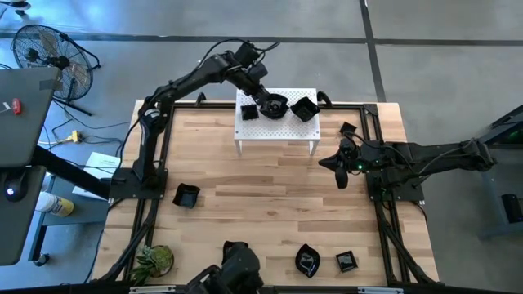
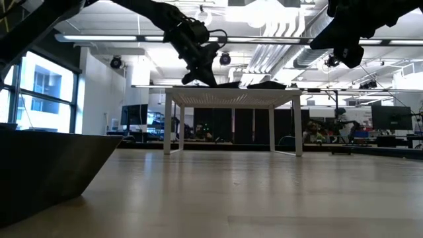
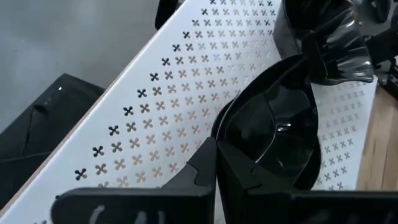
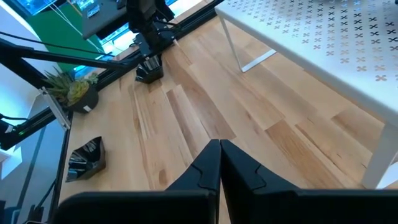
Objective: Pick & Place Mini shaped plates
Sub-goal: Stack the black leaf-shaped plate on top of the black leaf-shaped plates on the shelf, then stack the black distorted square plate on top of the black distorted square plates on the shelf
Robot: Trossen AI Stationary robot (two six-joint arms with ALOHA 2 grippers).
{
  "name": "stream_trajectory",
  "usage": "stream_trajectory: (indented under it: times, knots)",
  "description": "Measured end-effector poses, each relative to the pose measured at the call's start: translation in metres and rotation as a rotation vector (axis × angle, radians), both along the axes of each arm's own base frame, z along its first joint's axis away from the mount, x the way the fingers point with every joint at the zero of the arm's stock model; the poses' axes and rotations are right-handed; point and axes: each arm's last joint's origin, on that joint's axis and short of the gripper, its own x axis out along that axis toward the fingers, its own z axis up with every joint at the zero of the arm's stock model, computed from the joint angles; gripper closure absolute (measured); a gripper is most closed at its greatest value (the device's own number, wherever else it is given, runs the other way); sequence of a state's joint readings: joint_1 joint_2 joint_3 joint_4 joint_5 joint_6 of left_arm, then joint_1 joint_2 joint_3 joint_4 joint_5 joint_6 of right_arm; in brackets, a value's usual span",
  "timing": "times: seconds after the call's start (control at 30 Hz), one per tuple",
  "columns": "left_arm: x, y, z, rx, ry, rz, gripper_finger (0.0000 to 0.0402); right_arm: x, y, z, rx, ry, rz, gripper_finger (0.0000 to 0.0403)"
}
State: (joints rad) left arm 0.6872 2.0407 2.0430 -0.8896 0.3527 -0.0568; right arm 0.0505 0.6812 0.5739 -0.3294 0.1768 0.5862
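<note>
Clenched on the rim of a round black plate (image 3: 280,134), the left gripper (image 1: 263,101) sits over the white perforated stand (image 1: 278,131), another plate (image 1: 304,108) beside it. Right gripper (image 1: 339,169) hovers shut and empty above the wooden table (image 1: 261,204).

Both arms were dark, nearly black, built of slim tubular links joined by bulkier rounded joints. The left arm (image 1: 176,86) carried a thin black cable looping off its wrist. The right arm (image 1: 433,157) showed a small green light near its wrist. Each tool's fingers (image 4: 208,171) were matte black, flat-sided and angular, with stepped notches along their inner edges, mounted on a wide black crossbar.
</note>
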Motion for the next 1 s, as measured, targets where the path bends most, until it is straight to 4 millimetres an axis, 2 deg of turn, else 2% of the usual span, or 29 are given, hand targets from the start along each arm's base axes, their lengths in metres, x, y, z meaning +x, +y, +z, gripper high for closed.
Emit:
stream_trajectory:
  times: [0.27,0.57,0.67,0.8,0.9,1.0]
  knots:
    - [0.0,0.0,0.001,-0.002,-0.003,-0.003,0.0394,0.0,0.0,0.0,-0.008,0.005,0.005,0.0401]
    - [0.0,0.0,0.001,-0.006,-0.009,-0.003,0.0309,0.0,0.0,0.0,-0.008,0.005,0.007,0.0397]
    - [0.0,-0.001,0.006,0.004,-0.021,-0.006,0.0298,0.0,0.0,0.0,-0.008,0.005,0.007,0.0401]
    - [-0.006,-0.006,0.03,0.036,-0.036,-0.051,0.0311,0.0,0.0,0.0,-0.007,0.004,0.01,0.0399]
    - [-0.014,-0.023,0.048,0.048,0.0,-0.104,0.0343,0.0,0.001,0.0,-0.017,0.007,0.029,0.04]
    - [-0.016,-0.047,0.057,0.043,0.032,-0.146,0.0388,0.0,0.0,0.0,-0.047,0.01,0.041,0.0401]
